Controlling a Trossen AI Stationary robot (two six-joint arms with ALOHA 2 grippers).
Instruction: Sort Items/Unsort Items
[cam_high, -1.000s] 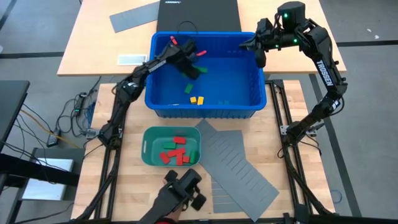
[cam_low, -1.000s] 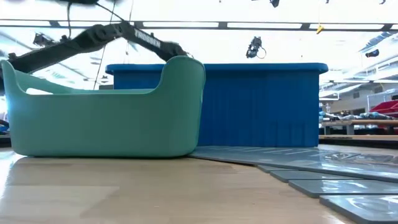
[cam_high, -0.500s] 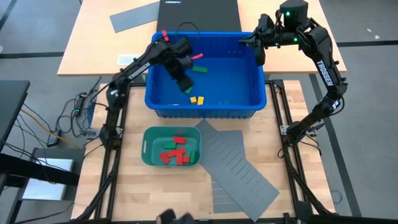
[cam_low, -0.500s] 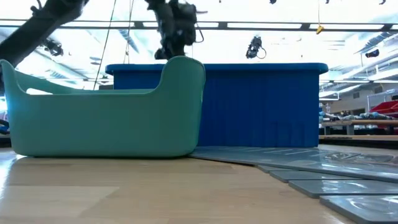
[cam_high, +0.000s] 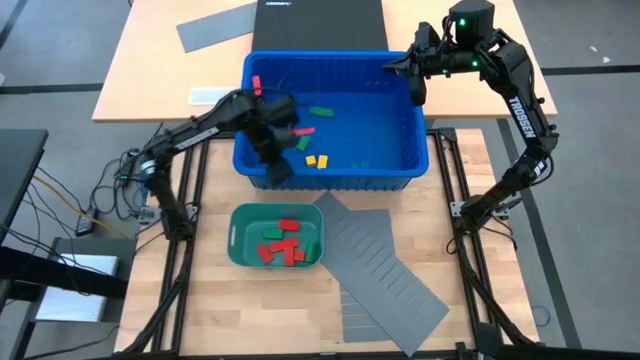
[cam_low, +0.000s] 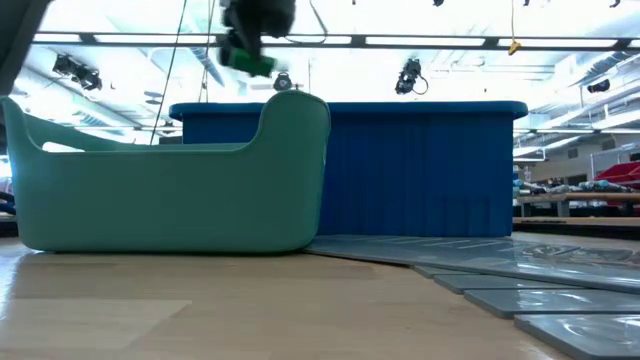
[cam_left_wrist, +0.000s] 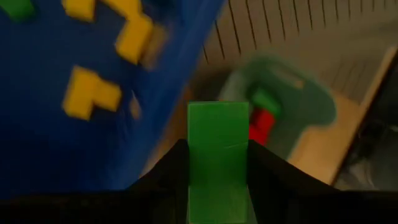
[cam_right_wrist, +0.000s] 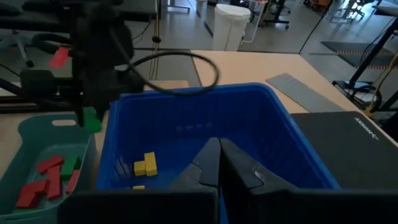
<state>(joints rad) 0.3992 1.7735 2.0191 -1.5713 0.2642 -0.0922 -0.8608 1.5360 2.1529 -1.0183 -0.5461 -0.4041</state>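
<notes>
Heading for the teal tray (cam_high: 238, 222) at the near end of the table, already stocked with red and green blocks (cam_high: 287, 243) and flanked by the grey slotted sheet (cam_high: 385, 265), touching its right side. Swung in the past second from deep over the blue bin (cam_high: 330, 181) back to its near wall, and was still moving above the rim in the shape of the left gripper (cam_high: 274, 165), not yet over the tray. Clamped a green block (cam_left_wrist: 217, 155) end-on between the two fingers, jaws standing about a third open around it and the block jutting out past the tips. Judged from that: one more item lifted clear of the bin and well on its way to the sorted pile, with only the short reach across the bin wall and a release left for this piece. Faced little in the way beyond that wall itself and the tray's raised handle end, though a drop made too early could have landed the block back in the bin or on the bare wood between. Left behind on the bin floor: yellow blocks (cam_high: 317, 160) and two green ones (cam_high: 320, 112), so plenty of sorting still to do. Parked farther back, at the bin's far right corner, the right gripper (cam_right_wrist: 219, 146), shut tight on nothing. Beyond it, a dark panel (cam_high: 320, 22) on the far table.
</notes>
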